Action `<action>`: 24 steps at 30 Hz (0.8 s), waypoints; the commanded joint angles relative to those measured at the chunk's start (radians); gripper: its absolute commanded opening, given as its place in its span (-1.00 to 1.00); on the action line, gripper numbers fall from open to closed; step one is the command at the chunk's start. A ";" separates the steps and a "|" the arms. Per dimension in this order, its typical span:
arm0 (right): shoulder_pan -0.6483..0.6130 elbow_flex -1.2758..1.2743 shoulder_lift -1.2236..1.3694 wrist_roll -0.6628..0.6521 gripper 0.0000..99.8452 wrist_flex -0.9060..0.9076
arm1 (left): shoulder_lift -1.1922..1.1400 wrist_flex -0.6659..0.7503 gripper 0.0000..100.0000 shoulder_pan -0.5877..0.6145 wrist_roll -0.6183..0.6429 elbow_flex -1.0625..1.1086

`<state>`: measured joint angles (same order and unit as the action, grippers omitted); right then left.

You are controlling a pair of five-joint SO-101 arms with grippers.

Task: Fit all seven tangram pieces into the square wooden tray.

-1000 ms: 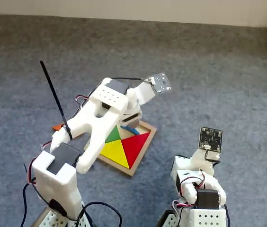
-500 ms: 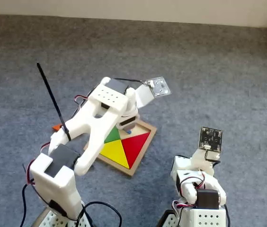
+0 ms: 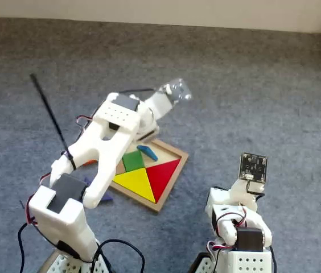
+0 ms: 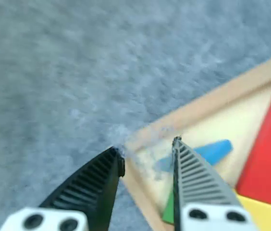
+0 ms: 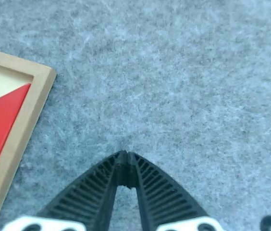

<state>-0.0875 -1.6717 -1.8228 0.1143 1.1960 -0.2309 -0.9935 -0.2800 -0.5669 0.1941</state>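
The square wooden tray [image 3: 175,169] lies on the carpet in front of the left arm [image 3: 115,122]. In it are a red triangle [image 3: 163,173], a yellow triangle [image 3: 135,182], a green piece [image 3: 132,161] and a small blue piece [image 3: 146,152] on bare tray floor. In the left wrist view my left gripper [image 4: 147,154] is open, straddling the tray's corner rim [image 4: 207,101], with the blue piece [image 4: 212,150] just beyond one fingertip [image 4: 176,144]. My right gripper [image 5: 126,156] is shut with nothing in it, low over carpet beside the tray's edge [image 5: 25,125].
An orange piece [image 3: 89,163] and a dark blue-purple piece [image 3: 105,196] lie on the carpet to the tray's left, partly hidden under the left arm. The right arm [image 3: 237,219] stays folded at the front right. Grey carpet stretches open behind and to the right.
The left arm has swung to the left off the tray's middle, uncovering the green and blue pieces. The right arm has not moved.
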 commanded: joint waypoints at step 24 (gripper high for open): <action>0.010 -0.116 -0.012 -0.008 -0.99 -0.004 | 0.367 0.107 -0.68 0.001 -0.002 0.352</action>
<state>-0.0875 -1.6717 -1.8228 0.1143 1.1960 0.0898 -0.9720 -0.2862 -0.5700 0.5025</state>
